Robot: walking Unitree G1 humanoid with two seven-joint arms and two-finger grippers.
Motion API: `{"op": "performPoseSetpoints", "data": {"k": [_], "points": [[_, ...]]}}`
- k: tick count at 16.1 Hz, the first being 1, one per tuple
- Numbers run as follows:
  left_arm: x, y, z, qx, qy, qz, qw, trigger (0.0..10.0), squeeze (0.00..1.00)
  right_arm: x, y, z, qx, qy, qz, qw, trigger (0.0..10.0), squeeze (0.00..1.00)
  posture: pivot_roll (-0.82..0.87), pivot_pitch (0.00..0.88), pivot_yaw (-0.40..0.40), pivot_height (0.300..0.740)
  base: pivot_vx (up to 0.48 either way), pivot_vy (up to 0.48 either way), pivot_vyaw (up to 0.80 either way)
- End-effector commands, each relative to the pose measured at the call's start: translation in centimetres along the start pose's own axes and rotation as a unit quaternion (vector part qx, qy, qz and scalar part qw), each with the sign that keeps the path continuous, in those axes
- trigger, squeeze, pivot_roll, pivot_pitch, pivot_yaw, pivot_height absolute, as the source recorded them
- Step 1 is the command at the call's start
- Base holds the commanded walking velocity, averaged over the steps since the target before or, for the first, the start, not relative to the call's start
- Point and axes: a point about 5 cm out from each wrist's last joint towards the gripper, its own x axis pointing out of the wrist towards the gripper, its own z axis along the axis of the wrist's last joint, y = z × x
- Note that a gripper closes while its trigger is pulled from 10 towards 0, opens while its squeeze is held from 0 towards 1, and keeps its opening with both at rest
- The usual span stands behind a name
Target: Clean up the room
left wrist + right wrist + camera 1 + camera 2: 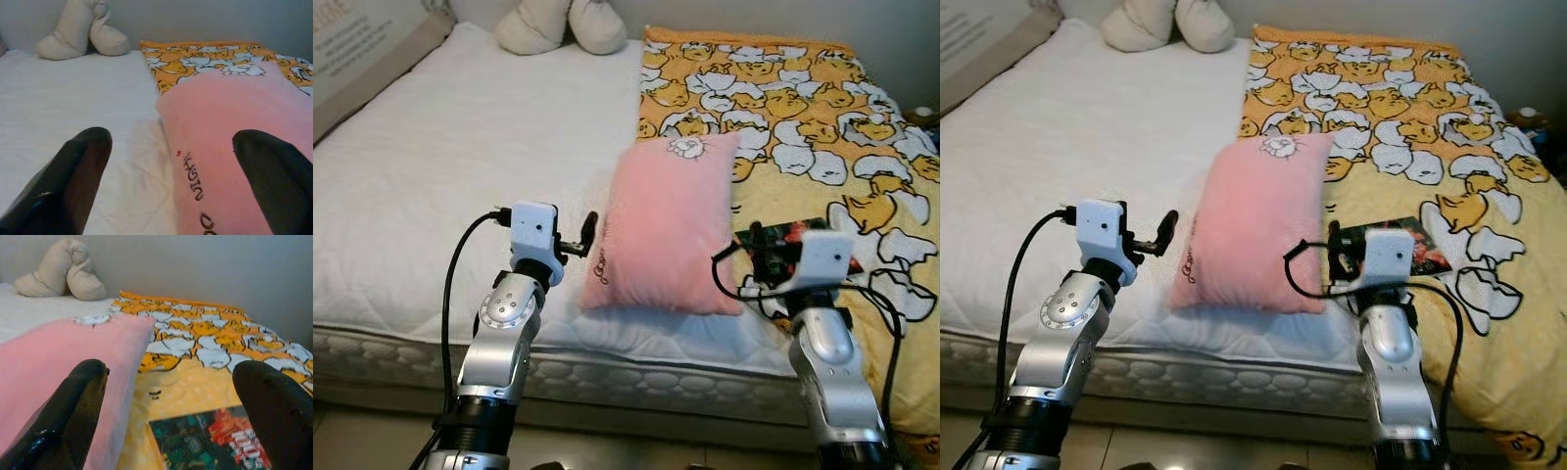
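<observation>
A pink pillow [668, 223] with dark stitched lettering lies lengthwise on the bed, half on the white mattress [450, 166] and half on the yellow duck-print blanket [803, 108]. My left gripper [588, 235] is at the pillow's left near corner, open, and the pillow's edge [230, 127] runs between its fingers [73, 176]. On the other side, my right gripper [756, 247] is open at the pillow's right near corner. One of its fingers [73, 406] is beside the pillow's side [58, 357]. A dark green and red booklet [210, 440] lies on the blanket just under it.
A beige plush cushion [563, 24] rests at the head of the bed against the wall. A large padded cushion leans along the bed's far left side. The mattress's quilted front edge [636, 377] is just before me, with both arms reaching over it.
</observation>
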Motion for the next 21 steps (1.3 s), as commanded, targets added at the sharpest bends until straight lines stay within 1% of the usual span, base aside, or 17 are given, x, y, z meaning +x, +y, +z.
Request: {"op": "performPoseSetpoints", "data": {"k": [1, 3, 4, 5, 6, 7, 8, 10, 11, 12, 14, 15, 16, 17, 18, 19, 21], "points": [[0.2, -0.3, 0.3, -0.002, -0.003, -0.012, 1.000, 10.0, 1.00, 0.3, -0.1, 0.2, 0.000, -0.009, -0.005, 1.000, 10.0, 0.00, -0.01, 0.000, -0.012, 0.740, 0.000, -0.420, 0.00], [0.2, -0.6, 0.4, 0.001, -0.006, -0.023, 1.000, 10.0, 1.00, 0.6, 0.2, 0.5, -0.001, -0.020, 0.002, 1.000, 10.0, 0.00, 0.00, 0.000, -0.009, 0.740, 0.195, -0.124, 0.00], [0.3, -0.6, 0.4, -0.001, -0.006, -0.023, 1.000, 10.0, 0.42, 0.6, 0.3, 0.6, -0.001, -0.021, 0.004, 1.000, 10.0, 0.00, -0.01, 0.000, -0.009, 0.740, 0.000, 0.000, 0.00], [0.3, -0.7, 0.4, -0.003, -0.006, -0.025, 1.000, 10.0, 0.00, 0.6, 0.2, 0.5, 0.003, -0.019, 0.002, 1.000, 10.0, 0.00, -0.01, 0.000, -0.008, 0.740, 0.000, 0.000, 0.00], [0.4, -0.5, 0.3, -0.006, 0.000, -0.022, 1.000, 10.0, 0.00, 0.7, 0.3, 0.5, 0.013, -0.015, 0.003, 1.000, 10.0, 0.00, -0.01, 0.000, -0.008, 0.740, 0.000, 0.000, 0.00], [0.9, 0.2, -0.4, -0.032, 0.024, -0.008, 0.999, 10.0, 0.00, 0.8, 0.3, 0.2, 0.059, 0.001, 0.004, 0.998, 10.0, 0.00, -0.02, 0.000, -0.006, 0.740, 0.000, 0.000, 0.00], [1.2, 0.6, -0.9, -0.042, 0.040, 0.000, 0.998, 10.0, 0.00, 0.9, 0.4, 0.0, 0.086, 0.012, 0.006, 0.996, 10.0, 0.00, -0.02, 0.000, -0.008, 0.740, 0.000, 0.000, 0.00], [2.6, 2.6, -2.7, -0.079, 0.097, 0.023, 0.992, 10.0, 0.00, 1.7, 0.9, -1.2, 0.151, 0.057, 0.030, 0.986, 10.0, 0.00, -0.03, 0.000, -0.008, 0.740, 0.000, 0.000, 0.00], [2.8, 3.0, -2.8, -0.086, 0.105, 0.026, 0.990, 10.0, 0.00, 2.0, 1.0, -1.3, 0.161, 0.064, 0.038, 0.984, 10.0, 0.00, -0.03, 0.000, -0.006, 0.740, 0.000, 0.000, 0.00], [3.5, 4.1, -3.2, -0.102, 0.125, 0.040, 0.986, 10.0, 0.00, 2.8, 1.0, -1.8, 0.182, 0.083, 0.050, 0.979, 10.0, 0.00, -0.02, 0.000, -0.009, 0.740, 0.000, 0.000, 0.00], [4.3, 4.6, -3.6, -0.159, 0.144, 0.050, 0.975, 10.0, 0.00, 3.9, 0.6, -2.5, 0.207, 0.108, 0.051, 0.971, 10.0, 0.00, -0.02, 0.000, -0.012, 0.740, 0.000, 0.000, 0.00], [4.4, 4.7, -3.6, -0.181, 0.147, 0.054, 0.971, 10.0, 0.00, 4.1, 0.6, -2.5, 0.211, 0.111, 0.053, 0.970, 10.0, 0.00, -0.02, 0.000, -0.013, 0.740, 0.000, 0.000, 0.00], [4.7, 4.9, -3.7, -0.230, 0.147, 0.064, 0.960, 10.0, 0.00, 4.5, 0.6, -2.3, 0.226, 0.115, 0.057, 0.966, 10.0, 0.00, -0.02, 0.000, -0.017, 0.740, 0.000, 0.000, 0.00], [4.9, 4.7, -3.6, -0.261, 0.146, 0.062, 0.952, 10.0, 0.00, 4.8, 0.6, -2.1, 0.233, 0.115, 0.063, 0.964, 10.0, 0.00, -0.02, 0.000, -0.018, 0.740, 0.000, 0.000, 0.00], [5.2, 4.5, -3.5, -0.306, 0.140, 0.061, 0.940, 10.0, 0.00, 5.2, 0.8, -1.8, 0.244, 0.115, 0.072, 0.960, 10.0, 0.00, -0.02, 0.000, -0.019, 0.740, 0.000, 0.000, 0.00], [5.5, 4.1, -3.4, -0.328, 0.138, 0.053, 0.933, 10.0, 0.00, 5.3, 0.8, -1.7, 0.254, 0.118, 0.075, 0.957, 10.0, 0.00, -0.03, 0.000, -0.019, 0.740, 0.000, 0.000, 0.00], [6.0, 3.1, -3.1, -0.331, 0.142, 0.023, 0.933, 10.0, 0.00, 5.1, 0.0, -1.7, 0.281, 0.130, 0.071, 0.948, 10.0, 0.00, -0.04, 0.000, -0.016, 0.740, 0.000, 0.000, 0.00]]}}
